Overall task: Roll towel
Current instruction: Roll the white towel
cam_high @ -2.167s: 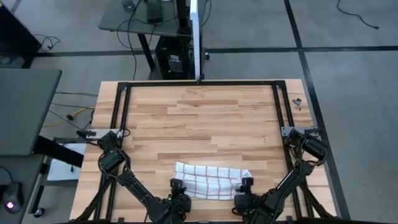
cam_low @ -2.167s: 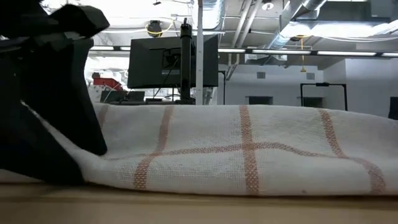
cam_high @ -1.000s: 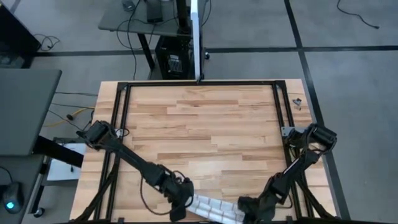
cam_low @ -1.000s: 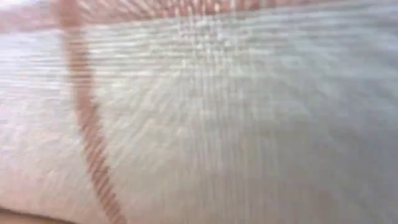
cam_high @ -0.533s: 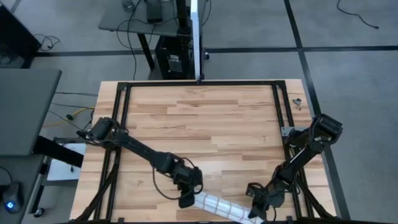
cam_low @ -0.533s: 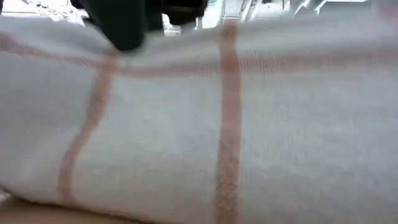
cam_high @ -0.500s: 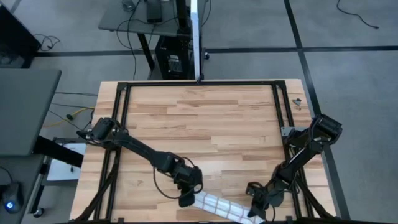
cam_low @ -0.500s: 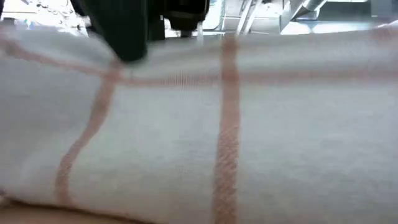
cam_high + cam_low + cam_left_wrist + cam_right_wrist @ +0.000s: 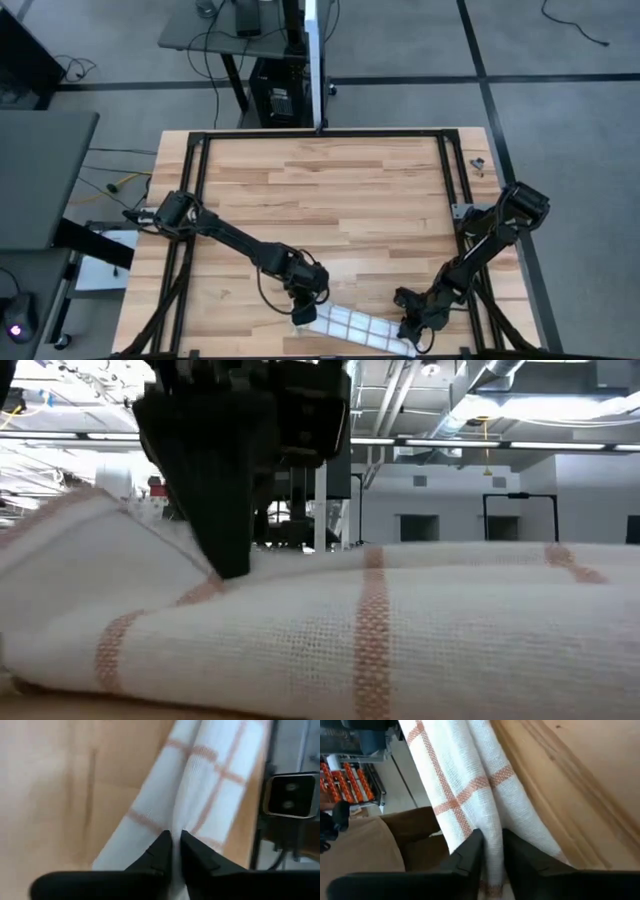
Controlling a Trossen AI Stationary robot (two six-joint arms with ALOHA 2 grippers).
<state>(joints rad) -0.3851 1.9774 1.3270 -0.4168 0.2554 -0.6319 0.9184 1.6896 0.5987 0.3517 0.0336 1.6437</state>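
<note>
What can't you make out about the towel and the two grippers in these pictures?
- Towel: high view shows a narrow strip at the table's near edge; how many folds or turns it has is too small to tell.
- Low view: towel fills the frame, ends cut off.
- Right gripper: absent from low view.
- Left gripper: fingertips half buried in cloth.

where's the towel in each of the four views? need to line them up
High view: the thin white cloth towel with reddish-brown grid lines lies as a narrow band at the table's near edge, between both hands.
Low view: it fills the lower frame.
Left wrist view: it runs away from the left hand, which pinches it.
Right wrist view: it runs away from the right hand, which pinches it.
Shared landmark: the light wooden tabletop.
</note>
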